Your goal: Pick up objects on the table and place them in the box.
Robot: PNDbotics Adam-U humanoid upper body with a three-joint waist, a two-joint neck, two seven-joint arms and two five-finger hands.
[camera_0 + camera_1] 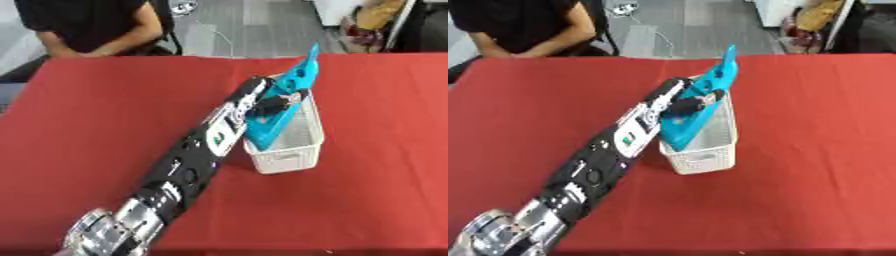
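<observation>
left robot hand (269, 103) | grips blue object (284, 107) | over white box (293, 155)

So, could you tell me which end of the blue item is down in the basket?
The broad near end of the blue item dips into the white basket; the narrow tip points up over the far rim, left hand gripping its middle.

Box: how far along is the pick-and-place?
In hand: the left hand holds a blue flat object standing tilted in the white box, its top above the rim. Left: release it. The red table shows nothing else loose. Nothing else shows in the box.
</observation>
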